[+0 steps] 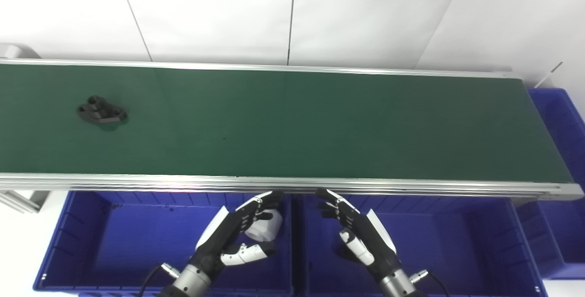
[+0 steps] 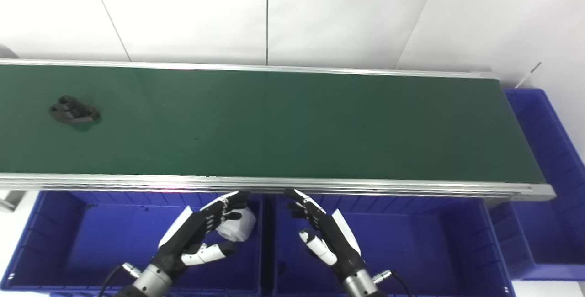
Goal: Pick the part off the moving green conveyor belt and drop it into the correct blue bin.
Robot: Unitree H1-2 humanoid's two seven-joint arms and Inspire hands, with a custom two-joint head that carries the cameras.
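On the belt [image 1: 292, 123], far left, lies a dark part [image 1: 101, 110], not yet picked. Both robot hands wait open and empty over the bins: left robot hand [image 1: 237, 233], right robot hand [image 1: 358, 233]. Left bin [image 1: 82, 242] holds a white piece [image 1: 265, 226], perhaps sorted.

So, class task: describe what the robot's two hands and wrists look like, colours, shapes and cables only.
Both the left hand and right hand have black segmented fingers, white shells on the backs and white thumbs. Each sits on a silver cylindrical wrist with a small metal connector sticking out; a black cable loops from the left wrist. No markings can be made out.
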